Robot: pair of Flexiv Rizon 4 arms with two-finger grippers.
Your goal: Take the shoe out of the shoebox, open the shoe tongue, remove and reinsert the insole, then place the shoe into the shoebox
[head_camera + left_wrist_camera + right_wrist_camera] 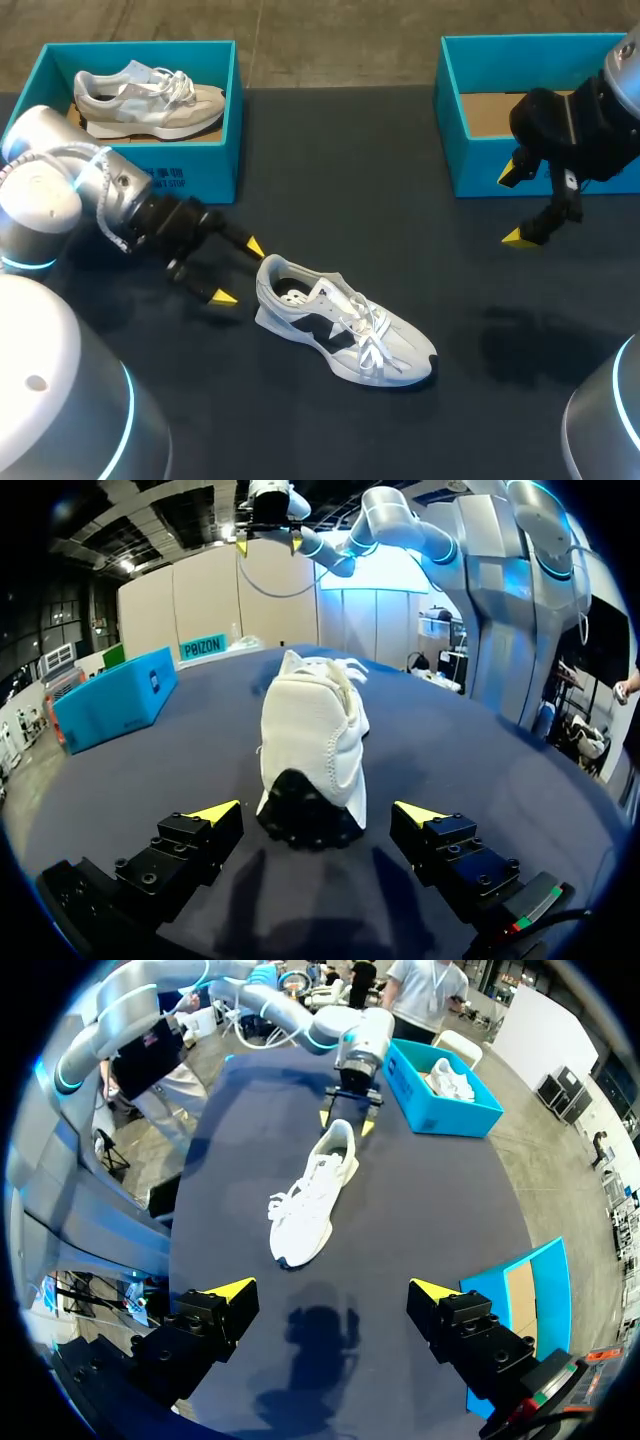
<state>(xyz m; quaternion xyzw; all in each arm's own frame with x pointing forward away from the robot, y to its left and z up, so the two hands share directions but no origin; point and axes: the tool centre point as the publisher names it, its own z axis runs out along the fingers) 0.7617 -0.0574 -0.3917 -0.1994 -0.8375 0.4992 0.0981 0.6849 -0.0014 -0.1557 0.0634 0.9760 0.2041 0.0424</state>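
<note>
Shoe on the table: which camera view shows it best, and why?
Head view: the shoe lies whole, side-on, laces and opening clear. Left wrist view shows mainly its heel, end-on. Right wrist view shows it whole but far off and small.

A dark, matte table (400,230) spans the scene under even light, a soft shadow falling near its right side.

Count's easy: two shoes, the white shoe (345,330) and the beige shoe (150,98); two blue boxes, left box (200,160) and right box (475,165); two grippers, left gripper (238,271) and right gripper (513,206).
</note>
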